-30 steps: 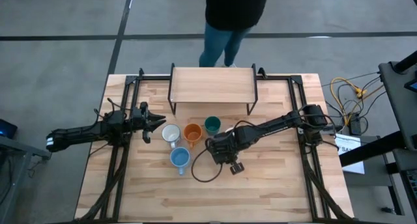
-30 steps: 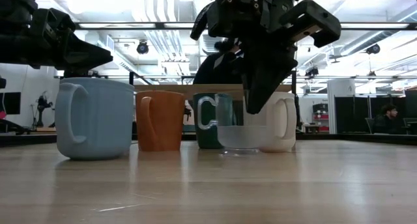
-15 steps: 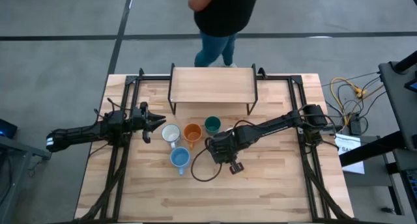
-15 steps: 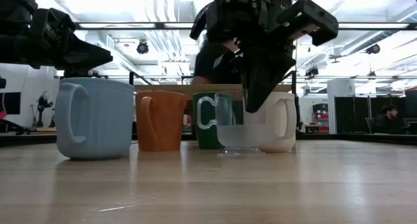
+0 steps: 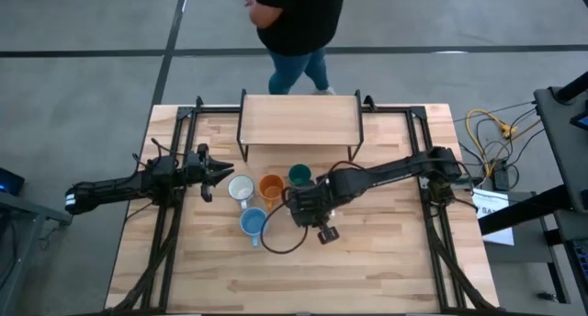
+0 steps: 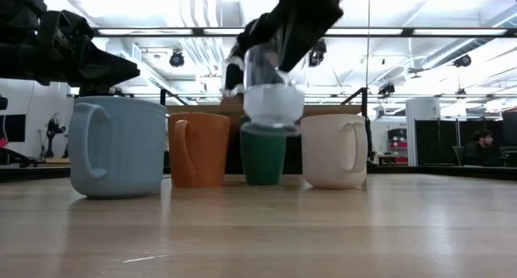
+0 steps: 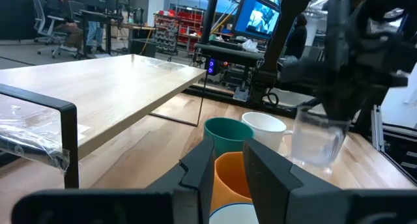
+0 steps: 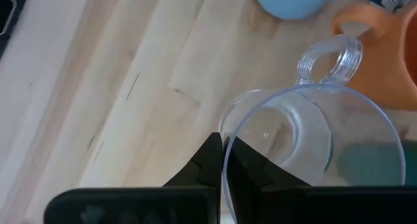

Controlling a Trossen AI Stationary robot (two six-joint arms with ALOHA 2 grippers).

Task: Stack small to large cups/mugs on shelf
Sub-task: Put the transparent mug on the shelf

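My right gripper (image 5: 299,204) is shut on the clear glass (image 6: 273,88), which hangs in the air in front of the dark green cup (image 6: 263,153). On the table stand the light blue mug (image 6: 117,146), the orange mug (image 6: 198,149) and a white mug (image 6: 333,150). A second white mug (image 5: 241,188) sits left of the orange one. The shelf (image 5: 299,120) stands at the table's far edge, with nothing on its top. My left gripper (image 5: 216,174) waits open, left of the mugs, touching nothing. My right gripper pinches the clear glass by its rim (image 8: 225,146), on the side opposite the handle (image 8: 329,55), with one finger inside and one outside the wall. The fingers come from above, pointing down. The glass hangs upright below them, lifted clear of the table.
A person (image 5: 294,27) stands just beyond the table's far edge, behind the shelf. A black cable loops in the air (image 5: 276,242) near the right gripper. Bare wood lies along the table's near side.
My right gripper has lifted the clear glass off the table and carried it a little toward the table's left, in front of the dark green cup. The other mugs have stayed put. The person behind the shelf has stepped toward the left.
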